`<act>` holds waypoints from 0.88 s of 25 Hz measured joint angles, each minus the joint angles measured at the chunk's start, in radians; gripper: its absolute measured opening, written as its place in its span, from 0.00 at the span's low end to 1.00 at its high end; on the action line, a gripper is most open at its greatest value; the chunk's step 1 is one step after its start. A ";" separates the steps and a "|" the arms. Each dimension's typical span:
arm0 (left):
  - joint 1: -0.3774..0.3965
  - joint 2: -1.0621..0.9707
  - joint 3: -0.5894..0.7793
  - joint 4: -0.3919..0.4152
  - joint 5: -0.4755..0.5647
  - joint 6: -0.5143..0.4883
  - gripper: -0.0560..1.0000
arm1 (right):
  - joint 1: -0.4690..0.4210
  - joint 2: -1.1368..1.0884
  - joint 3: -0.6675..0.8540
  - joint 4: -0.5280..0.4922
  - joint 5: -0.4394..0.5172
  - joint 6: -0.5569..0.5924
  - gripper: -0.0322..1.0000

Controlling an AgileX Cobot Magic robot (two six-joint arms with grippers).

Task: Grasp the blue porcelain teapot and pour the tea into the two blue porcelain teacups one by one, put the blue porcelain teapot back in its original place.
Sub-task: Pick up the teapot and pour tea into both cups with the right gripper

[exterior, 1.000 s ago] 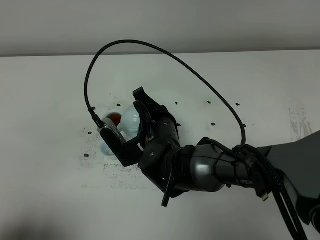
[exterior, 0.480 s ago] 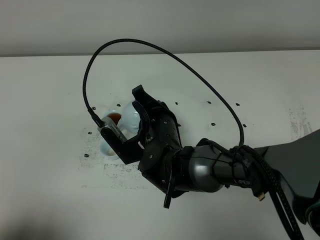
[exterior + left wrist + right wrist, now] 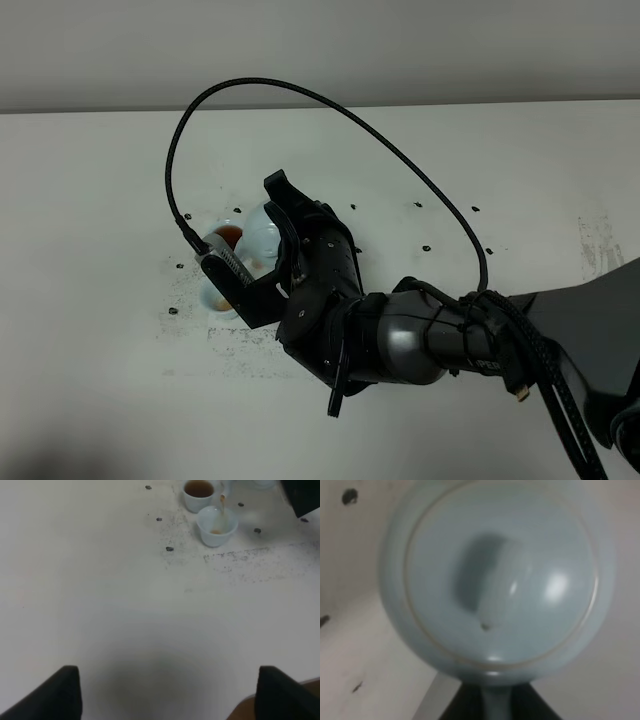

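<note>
My right gripper (image 3: 280,225) reaches across to the left of the table and is shut on the loop handle of the blue porcelain teapot (image 3: 262,236). The right wrist view is filled by the teapot's (image 3: 495,580) knobbed lid, with the handle (image 3: 495,702) between the dark fingers. The two blue porcelain teacups stand side by side. One teacup (image 3: 199,492) holds brown tea. A thin stream of tea falls from the spout (image 3: 224,489) into the other teacup (image 3: 217,525), which has a little tea at its bottom. The left gripper (image 3: 170,695) hovers open over bare table, well short of the cups.
The white table (image 3: 100,200) carries dark specks and a scuffed grey patch (image 3: 250,565) around the cups. A black cable (image 3: 330,110) arcs high over the right arm. The wall runs along the table's far edge.
The right arm has barely moved with the teapot. The cups have not moved.
</note>
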 joint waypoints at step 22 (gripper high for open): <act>0.000 0.000 0.000 0.000 0.000 -0.001 0.69 | 0.000 0.000 0.000 -0.001 0.021 -0.074 0.07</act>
